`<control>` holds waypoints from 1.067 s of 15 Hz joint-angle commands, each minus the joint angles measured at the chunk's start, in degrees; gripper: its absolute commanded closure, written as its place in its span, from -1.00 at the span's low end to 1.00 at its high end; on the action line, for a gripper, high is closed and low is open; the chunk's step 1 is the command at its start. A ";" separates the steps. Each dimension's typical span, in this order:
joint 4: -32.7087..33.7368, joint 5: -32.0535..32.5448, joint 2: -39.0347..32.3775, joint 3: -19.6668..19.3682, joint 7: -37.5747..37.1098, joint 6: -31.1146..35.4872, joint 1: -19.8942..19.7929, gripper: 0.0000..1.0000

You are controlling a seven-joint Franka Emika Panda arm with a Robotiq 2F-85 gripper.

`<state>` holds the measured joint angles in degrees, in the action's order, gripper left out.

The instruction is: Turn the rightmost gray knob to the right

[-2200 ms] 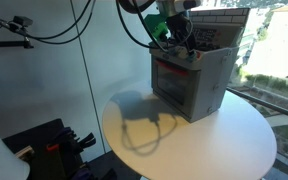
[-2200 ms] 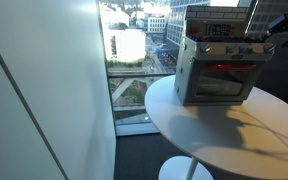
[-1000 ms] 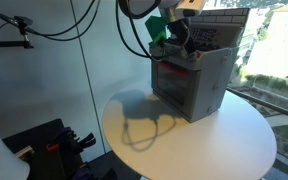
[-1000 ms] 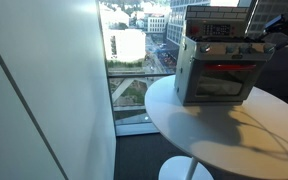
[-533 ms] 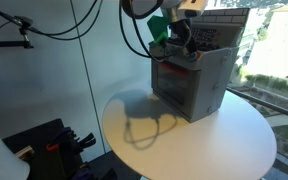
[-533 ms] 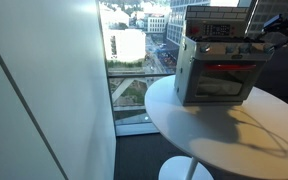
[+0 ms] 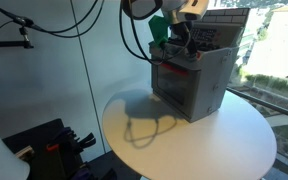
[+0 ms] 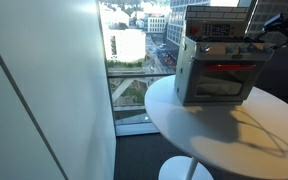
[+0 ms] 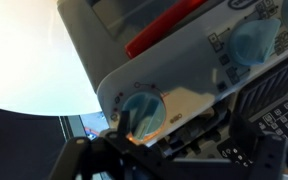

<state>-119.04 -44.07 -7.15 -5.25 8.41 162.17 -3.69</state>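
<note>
Window (image 8: 134, 45): at the 3 o'clock side of an exterior view, with city buildings outside.
Table (image 8: 224, 140): round and white, carrying the toy oven; it shows in both exterior views.
Toy oven (image 8: 216, 70): a gray box on the table's far part, its front panel turned toward the camera in an exterior view.
Gray knob (image 9: 142, 110): a pale round dial on the oven's control strip. It is the knob closest to the gripper and sits at 6 o'clock in the wrist view.
Red handle (image 9: 169, 28): a bar at 12 o'clock from the gray knob in the wrist view.
Second knob (image 9: 252, 42): on the same strip, at 2 o'clock from the gray knob and well apart from it.
Gripper (image 8: 267, 40): at the oven's upper front corner, 3 o'clock of the oven in an exterior view. In the wrist view its dark parts lie just under the gray knob.
Jaws: they are fully open, and do not grip the knob.
</note>
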 commanded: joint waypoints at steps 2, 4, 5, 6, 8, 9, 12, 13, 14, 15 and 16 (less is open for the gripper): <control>1.95 -3.39 -1.41 0.71 2.83 1.21 -0.32 -0.77; 1.95 -3.71 -1.56 0.69 3.04 1.53 -0.30 -0.50; 1.93 -3.66 -1.63 0.67 3.02 1.72 -0.35 -0.39; 1.96 -3.66 -1.71 0.64 3.04 1.63 -0.56 -0.28; 1.86 -3.48 -1.73 0.67 2.89 1.56 -0.90 0.09; 1.80 -3.40 -1.84 0.67 2.80 1.59 -1.05 0.16; 1.65 -3.28 -2.14 0.72 2.60 1.63 -1.18 0.42; 1.59 -3.21 -2.09 0.72 2.56 1.77 -1.19 0.58; 1.49 -3.10 -1.98 0.70 2.47 1.64 -1.22 0.70; 1.38 -2.98 -1.84 0.70 2.38 1.62 -1.19 0.76; 1.30 -3.06 -1.77 0.72 2.42 1.64 -1.20 0.78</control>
<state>-119.10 -45.55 -8.20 -5.32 9.49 163.32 -5.01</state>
